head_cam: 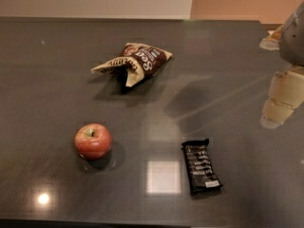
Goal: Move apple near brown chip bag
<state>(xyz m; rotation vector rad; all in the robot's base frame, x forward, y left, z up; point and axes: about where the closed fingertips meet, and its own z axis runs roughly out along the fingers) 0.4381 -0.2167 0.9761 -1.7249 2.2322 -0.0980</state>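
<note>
The red apple, with a yellowish patch around its stem, sits on the dark table at the front left. The brown chip bag, creased, with white lettering and tan edges, lies toward the back centre, well beyond the apple. My gripper hangs at the right edge of the view, above the table, far from both the apple and the bag. Its cream fingers stand apart and hold nothing.
A flat black bar wrapper lies at the front right, to the right of the apple. The dark glossy table fills the view, with its far edge against a pale wall. Light glints on its surface near the front.
</note>
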